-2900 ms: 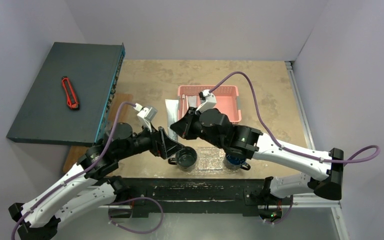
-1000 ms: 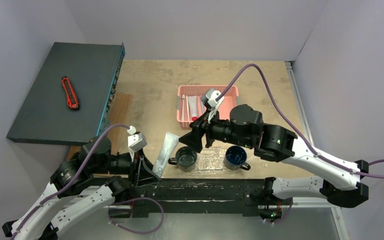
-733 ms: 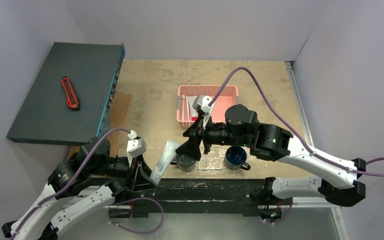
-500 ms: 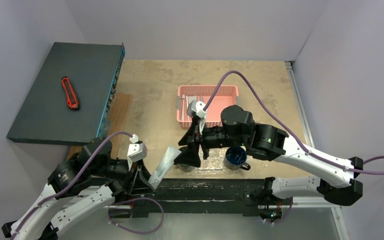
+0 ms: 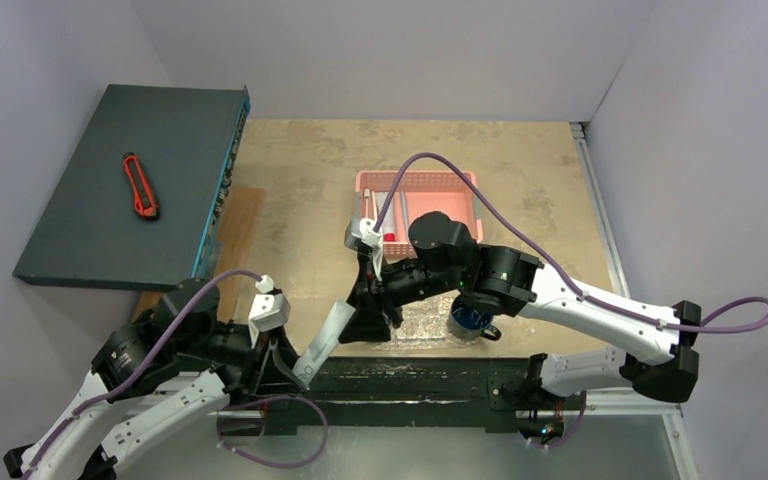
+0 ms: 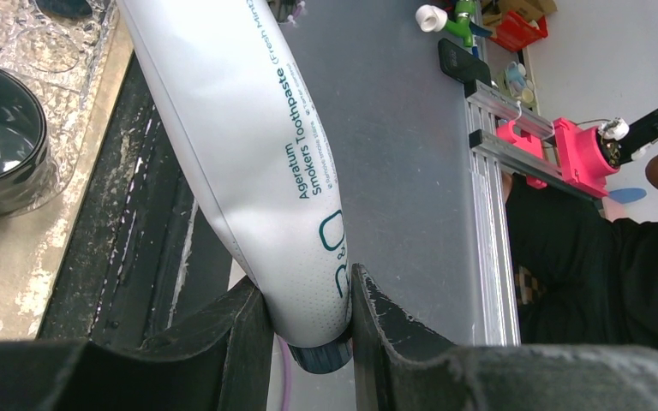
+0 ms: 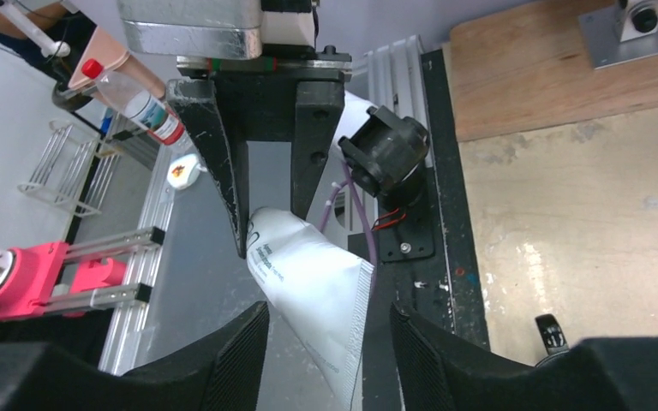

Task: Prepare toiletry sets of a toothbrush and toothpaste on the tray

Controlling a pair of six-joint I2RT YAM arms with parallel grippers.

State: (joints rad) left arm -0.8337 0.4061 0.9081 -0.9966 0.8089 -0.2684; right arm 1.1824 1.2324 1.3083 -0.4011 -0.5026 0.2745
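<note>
At the near edge of the surface (image 5: 410, 160), the toothpaste tube (image 5: 322, 338) is held slanted. My left tool (image 6: 308, 300) pinches it near the cap, and my right tool (image 7: 326, 330) stands spread around its flat end. I judge this a handover: next the right tool must close, then the left lets go.
</note>
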